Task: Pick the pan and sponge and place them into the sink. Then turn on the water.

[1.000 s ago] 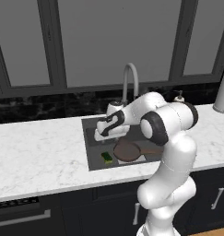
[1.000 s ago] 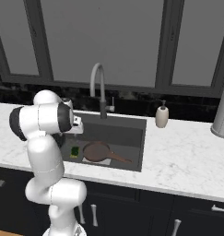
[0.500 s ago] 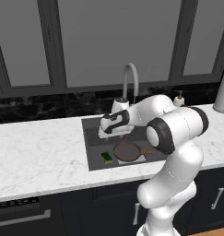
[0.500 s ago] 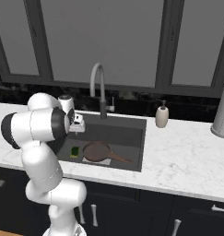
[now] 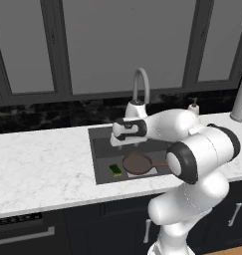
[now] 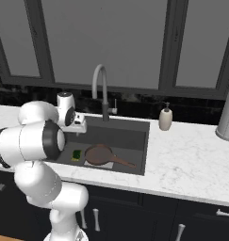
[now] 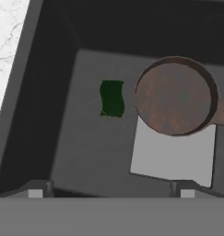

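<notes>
Pan: the pan lies flat on the floor of the sink, round, shallow, reddish-brown, thin handle pointing away from the sponge; it partly covers the lighter grey square.
Sponge: the sponge lies just beside the pan, apart from it, dark green top up, small.
Fingers: the gripper hangs above the basin, spread wide, holding nothing.
Placement, as I judge: both items are already in the sink, so that step looks finished.
Faucet: the grey gooseneck faucet stands at the back rim of the sink; no stream is visible.
Remaining, as I judge: turning on the water.
Tabletop: the white marble tabletop surrounds the sink.
</notes>
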{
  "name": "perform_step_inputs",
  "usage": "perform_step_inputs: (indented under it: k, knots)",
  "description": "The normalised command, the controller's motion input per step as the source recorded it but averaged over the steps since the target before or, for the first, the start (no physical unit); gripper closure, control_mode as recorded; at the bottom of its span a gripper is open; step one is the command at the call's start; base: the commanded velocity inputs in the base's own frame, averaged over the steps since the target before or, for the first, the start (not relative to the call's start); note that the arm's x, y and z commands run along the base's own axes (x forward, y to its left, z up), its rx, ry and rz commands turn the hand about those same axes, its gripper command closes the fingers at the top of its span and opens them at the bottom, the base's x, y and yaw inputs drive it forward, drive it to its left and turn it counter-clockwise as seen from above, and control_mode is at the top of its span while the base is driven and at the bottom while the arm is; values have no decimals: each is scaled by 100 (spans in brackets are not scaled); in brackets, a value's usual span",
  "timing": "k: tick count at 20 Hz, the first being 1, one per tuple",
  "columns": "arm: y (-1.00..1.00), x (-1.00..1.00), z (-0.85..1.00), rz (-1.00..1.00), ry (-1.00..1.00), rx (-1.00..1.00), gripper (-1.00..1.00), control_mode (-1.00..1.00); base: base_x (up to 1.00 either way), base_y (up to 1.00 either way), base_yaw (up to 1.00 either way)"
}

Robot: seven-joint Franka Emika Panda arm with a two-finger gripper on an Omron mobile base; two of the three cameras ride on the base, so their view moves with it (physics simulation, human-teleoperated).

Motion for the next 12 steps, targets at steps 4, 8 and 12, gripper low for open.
perform_step_inputs:
  k: [4, 8, 12]
  knots:
    - [-39, -45, 37, -4, 0, 0, -100, -100, 0, 0, 0]
    - [-44, -36, 31, -4, 0, 0, -100, -100, 0, 0, 0]
    - [-61, -29, 19, -6, 0, 0, -100, -100, 0, 0, 0]
